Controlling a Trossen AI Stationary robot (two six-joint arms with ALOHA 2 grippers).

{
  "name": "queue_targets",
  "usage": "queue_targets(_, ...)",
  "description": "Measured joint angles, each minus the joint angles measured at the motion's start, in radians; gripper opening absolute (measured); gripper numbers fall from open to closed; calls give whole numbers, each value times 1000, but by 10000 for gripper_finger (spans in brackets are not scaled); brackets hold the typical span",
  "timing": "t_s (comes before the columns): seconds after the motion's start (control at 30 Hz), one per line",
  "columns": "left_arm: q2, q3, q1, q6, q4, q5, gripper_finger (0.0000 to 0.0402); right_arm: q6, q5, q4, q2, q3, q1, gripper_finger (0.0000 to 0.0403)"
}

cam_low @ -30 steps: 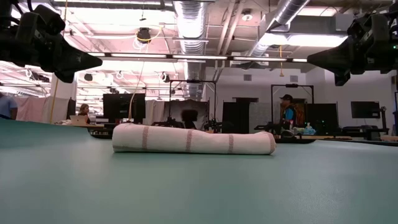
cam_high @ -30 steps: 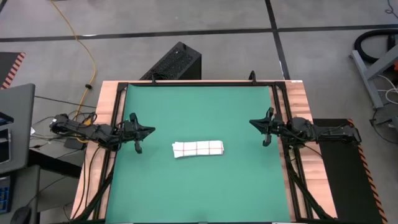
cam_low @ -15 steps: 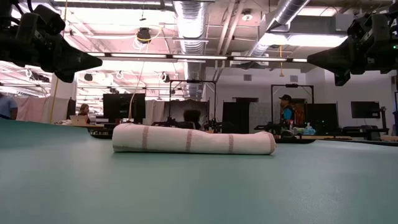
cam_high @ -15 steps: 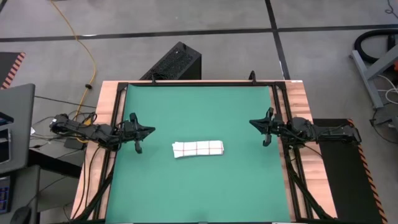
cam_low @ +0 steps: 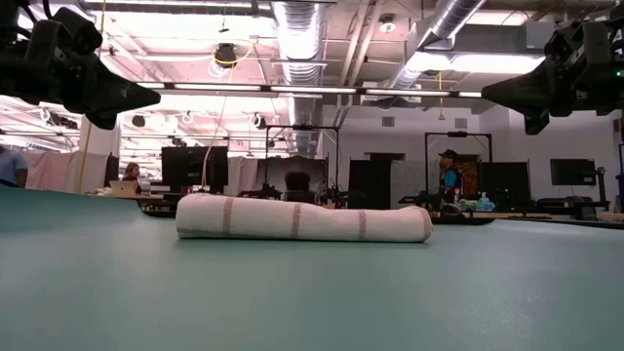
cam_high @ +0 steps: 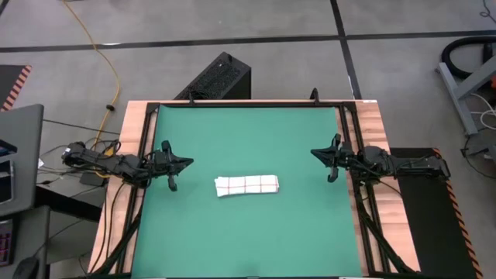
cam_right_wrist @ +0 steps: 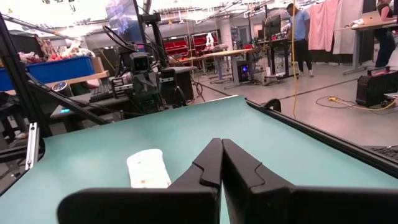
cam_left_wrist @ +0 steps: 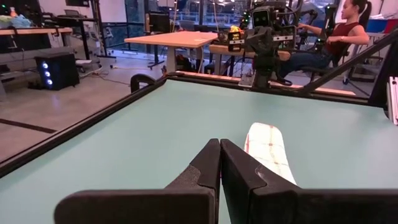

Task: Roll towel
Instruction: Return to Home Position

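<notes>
Around mid-table, on green mat [cam_high: 248, 132]: towel [cam_high: 246, 186], rolled into a snug log, long axis left to right. Left gripper [cam_high: 186, 162] above left edge, right gripper [cam_high: 316, 153] above right edge; both raised, pinched fully closed on nothing, well apart from roll. Probably parked clear to leave the finished roll undisturbed.

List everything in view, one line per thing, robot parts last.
towel: one, white with thin red grid, rolled, near the middle of the mat.
mat: one, green, covering the table top.
table: one, wooden edge, black frame, under the mat.
black case: one, on the floor beyond the table.
people: at least two, far off in the room behind.
left gripper: one, dark, shut, raised over the mat's left side.
right gripper: one, dark, shut, raised over the mat's right side.
</notes>
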Motion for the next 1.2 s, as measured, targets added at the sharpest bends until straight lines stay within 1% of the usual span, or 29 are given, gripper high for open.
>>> queue_targets(1.2,0,0,0,15,0,0,0,0,0,0,0,-1,0,31)
